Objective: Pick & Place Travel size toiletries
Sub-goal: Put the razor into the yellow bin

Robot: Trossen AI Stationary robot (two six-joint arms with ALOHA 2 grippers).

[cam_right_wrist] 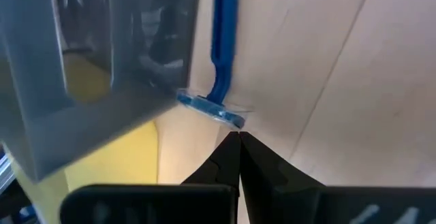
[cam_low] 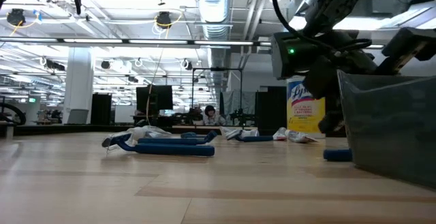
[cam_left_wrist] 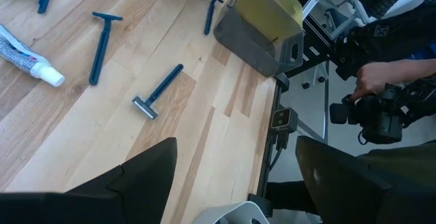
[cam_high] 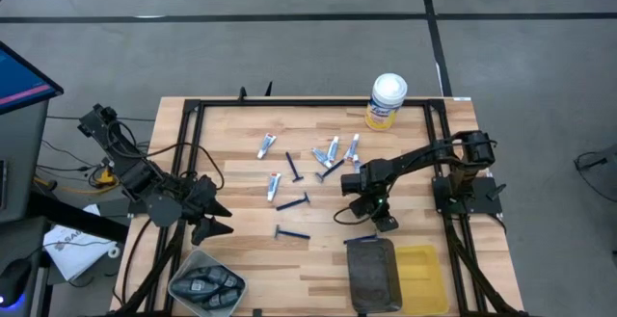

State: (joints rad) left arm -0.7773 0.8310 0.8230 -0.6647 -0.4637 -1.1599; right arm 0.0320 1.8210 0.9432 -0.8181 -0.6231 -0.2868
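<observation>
Two arms, one pinched shut beside the grey bin

I see the wooden table [cam_high: 241,124] framed by black rails, with a grey bin [cam_high: 372,274] and a yellow bin [cam_high: 421,267] side by side at its near edge, and a clear tub [cam_high: 206,285] of dark pieces at the near left corner. A yellow wipes canister [cam_high: 387,101] with a white lid stands at the far edge.

My right gripper [cam_right_wrist: 238,137] hangs low next to the grey bin's wall, fingers pressed together, tips just behind a blue razor [cam_right_wrist: 219,54] lying flat against that wall. My left gripper [cam_left_wrist: 235,176] waits at the left edge, fingers spread wide.

Scattered mid-table lie white toothpaste tubes [cam_high: 333,149] and more razors [cam_high: 292,202], all loose.
</observation>
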